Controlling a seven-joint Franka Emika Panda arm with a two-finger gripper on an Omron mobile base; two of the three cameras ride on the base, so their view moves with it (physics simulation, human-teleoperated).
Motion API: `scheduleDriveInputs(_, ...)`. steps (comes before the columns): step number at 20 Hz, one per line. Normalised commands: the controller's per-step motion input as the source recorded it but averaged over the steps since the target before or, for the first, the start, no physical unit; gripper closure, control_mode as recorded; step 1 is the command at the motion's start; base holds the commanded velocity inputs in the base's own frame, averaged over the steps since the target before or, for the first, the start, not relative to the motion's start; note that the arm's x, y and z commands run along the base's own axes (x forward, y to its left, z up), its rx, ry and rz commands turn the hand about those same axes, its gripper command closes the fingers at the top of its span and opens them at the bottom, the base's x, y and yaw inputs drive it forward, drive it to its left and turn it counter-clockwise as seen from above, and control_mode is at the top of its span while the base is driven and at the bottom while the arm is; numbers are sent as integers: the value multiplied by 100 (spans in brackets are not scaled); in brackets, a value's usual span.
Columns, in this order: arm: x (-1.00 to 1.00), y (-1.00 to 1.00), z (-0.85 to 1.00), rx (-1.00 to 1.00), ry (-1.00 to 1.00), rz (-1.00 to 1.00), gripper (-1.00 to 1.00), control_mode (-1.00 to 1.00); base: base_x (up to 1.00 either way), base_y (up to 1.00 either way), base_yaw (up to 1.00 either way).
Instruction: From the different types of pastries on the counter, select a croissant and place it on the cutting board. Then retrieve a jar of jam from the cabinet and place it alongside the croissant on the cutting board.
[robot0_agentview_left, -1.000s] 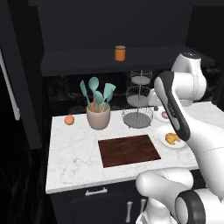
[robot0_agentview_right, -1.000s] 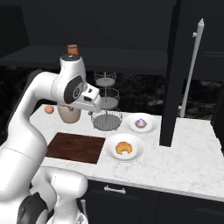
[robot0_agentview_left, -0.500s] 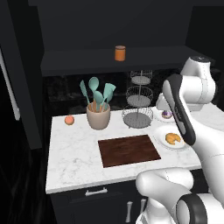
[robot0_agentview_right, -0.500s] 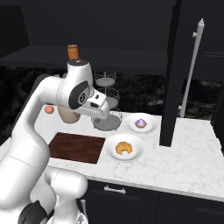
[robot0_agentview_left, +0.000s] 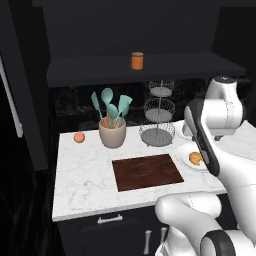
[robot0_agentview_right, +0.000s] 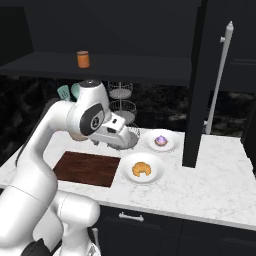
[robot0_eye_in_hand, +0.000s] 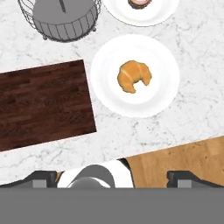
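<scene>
- Step in hand: reaching for the croissant (robot0_eye_in_hand: 134, 76), which lies on its white plate (robot0_eye_in_hand: 162, 92) beneath the wide-open, empty pincer (robot0_eye_in_hand: 112, 178).
- Next: descend, straddle the croissant, close; the cutting board (robot0_eye_in_hand: 41, 105) lies just beside.

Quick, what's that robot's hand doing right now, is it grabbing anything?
Gripper: fingers open wide, holding nothing; it hangs above the croissant on its white plate.

Left base view: from behind arm, left side, looking forward and down over surface (robot0_agentview_left: 85, 180), mid distance. Right base view: same surface from right side. Hand view: straight down, close. All three share cutting board (robot0_agentview_left: 146, 171), croissant (robot0_eye_in_hand: 133, 75) on white plate (robot0_eye_in_hand: 159, 94), wire basket stand (robot0_agentview_right: 123, 107).
</scene>
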Motion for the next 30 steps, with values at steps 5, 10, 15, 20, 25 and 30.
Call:
scheduleDriveInputs(5, 0, -34, -16, -1, 0, 0, -100, -100, 0, 0, 0)
scheduleDriveInputs(10, 16, -23, -19, 0, 1, -3, -100, -100, 0, 0, 0)
scheduleDriveInputs(15, 30, -10, -24, 0, 3, -5, -100, -100, 0, 0, 0)
scheduleDriveInputs(20, 36, -13, -23, 0, 5, -5, -100, -100, 0, 0, 0)
scheduleDriveInputs(25, 22, -23, -16, 0, 2, -6, -100, -100, 0, 0, 0)
scheduleDriveInputs(30, 7, -15, -31, 0, 1, -3, -100, -100, 0, 0, 0)
